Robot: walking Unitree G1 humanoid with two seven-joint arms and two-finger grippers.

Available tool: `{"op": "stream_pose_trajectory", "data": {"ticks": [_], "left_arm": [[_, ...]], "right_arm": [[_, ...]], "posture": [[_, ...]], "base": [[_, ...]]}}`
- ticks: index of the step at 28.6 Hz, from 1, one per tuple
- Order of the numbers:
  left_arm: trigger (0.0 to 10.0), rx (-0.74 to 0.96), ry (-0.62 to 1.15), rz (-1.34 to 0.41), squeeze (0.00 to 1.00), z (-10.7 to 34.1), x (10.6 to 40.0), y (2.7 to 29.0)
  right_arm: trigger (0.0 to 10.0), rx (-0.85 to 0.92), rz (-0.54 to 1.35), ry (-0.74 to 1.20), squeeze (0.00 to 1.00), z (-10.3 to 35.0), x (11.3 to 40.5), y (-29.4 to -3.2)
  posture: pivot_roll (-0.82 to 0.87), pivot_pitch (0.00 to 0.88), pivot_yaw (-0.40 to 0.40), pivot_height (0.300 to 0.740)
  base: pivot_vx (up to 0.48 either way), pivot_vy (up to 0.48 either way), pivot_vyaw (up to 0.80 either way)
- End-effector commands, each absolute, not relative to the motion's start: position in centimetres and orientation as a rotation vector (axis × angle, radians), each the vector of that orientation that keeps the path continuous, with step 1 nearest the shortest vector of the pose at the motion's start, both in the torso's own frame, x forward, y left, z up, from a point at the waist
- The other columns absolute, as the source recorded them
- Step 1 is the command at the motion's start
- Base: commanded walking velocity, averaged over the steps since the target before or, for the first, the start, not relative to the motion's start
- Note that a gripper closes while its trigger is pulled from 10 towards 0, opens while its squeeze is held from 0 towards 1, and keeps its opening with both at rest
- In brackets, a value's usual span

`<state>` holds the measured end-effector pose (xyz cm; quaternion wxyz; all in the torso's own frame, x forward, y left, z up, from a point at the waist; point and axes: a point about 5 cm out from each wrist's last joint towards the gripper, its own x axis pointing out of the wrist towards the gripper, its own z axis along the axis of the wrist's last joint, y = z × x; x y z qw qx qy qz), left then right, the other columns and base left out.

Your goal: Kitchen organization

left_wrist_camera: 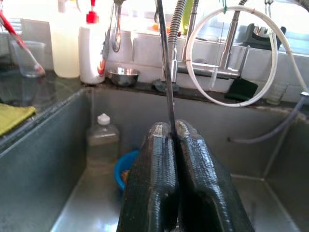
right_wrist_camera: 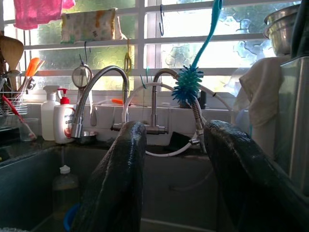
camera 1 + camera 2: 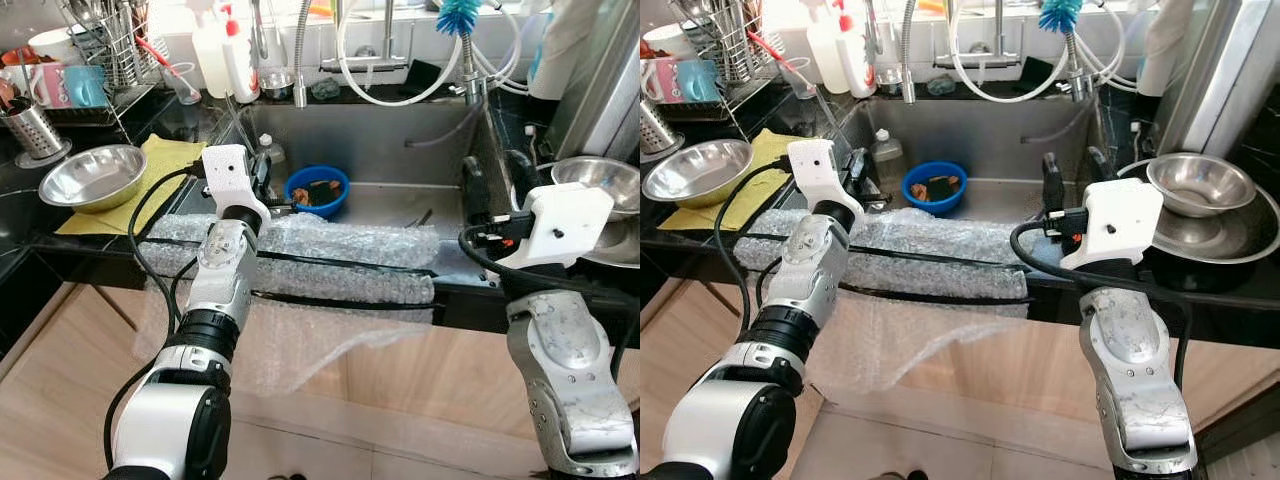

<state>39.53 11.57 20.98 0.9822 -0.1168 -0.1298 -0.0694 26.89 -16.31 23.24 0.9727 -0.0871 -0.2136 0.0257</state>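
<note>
Steel sink [image 3: 400,140] set into the dark tabletop [image 3: 30,235]. On the sink floor, toward its left wall, a blue bowl [image 3: 318,191] holding brownish scraps; exact contents too small to tell. A clear plastic bottle [image 1: 102,142] with a white cap stands upright in the sink's left part, just beside the bowl. Bubble wrap [image 3: 340,250] lies draped over the sink's front edge and hangs down the cabinet front.

Left gripper [image 1: 172,133] is over the front-left part of the sink, fingers pressed together on a thin dark metal rod [image 1: 166,72] that rises straight up between them. Right gripper [image 3: 495,180] is at the sink's right front corner, fingers spread with nothing between them.

On the tabletop left of the sink: an empty steel bowl [image 3: 92,177] on a yellow cloth [image 3: 165,160]; behind it a perforated steel utensil cup [image 3: 33,130], mugs [image 3: 70,85] and a wire rack. On the right: a small steel bowl [image 3: 1198,183] nested in a larger one [image 3: 1240,235]. Soap bottles [image 3: 228,55] stand at the sink's back-left corner.
</note>
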Motion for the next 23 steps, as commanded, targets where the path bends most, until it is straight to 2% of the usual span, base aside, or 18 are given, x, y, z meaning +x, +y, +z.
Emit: {"op": "stream_pose_trajectory", "data": {"ticks": [1,14,23], "left_arm": [[10.0,-0.237,-0.293,-0.139,0.00,22.1,40.0,11.9],[10.0,-0.240,-0.207,-0.234,0.00,22.3,40.8,8.6],[10.0,-0.209,-0.179,-0.231,0.00,22.0,41.1,9.1]], "right_arm": [[10.0,-0.174,0.081,-0.455,0.00,23.4,26.4,-15.2],[10.0,-0.192,0.112,-0.498,0.00,23.9,25.2,-13.5],[10.0,-0.203,0.070,-0.501,0.00,24.0,24.5,-14.1]], "posture": [[-0.10,0.094,0.131,0.740],[-0.12,0.128,0.149,0.740],[-0.13,0.151,0.159,0.740]], "base": [[0.000,0.000,0.00],[0.000,0.000,0.00],[0.000,0.000,0.00]]}}
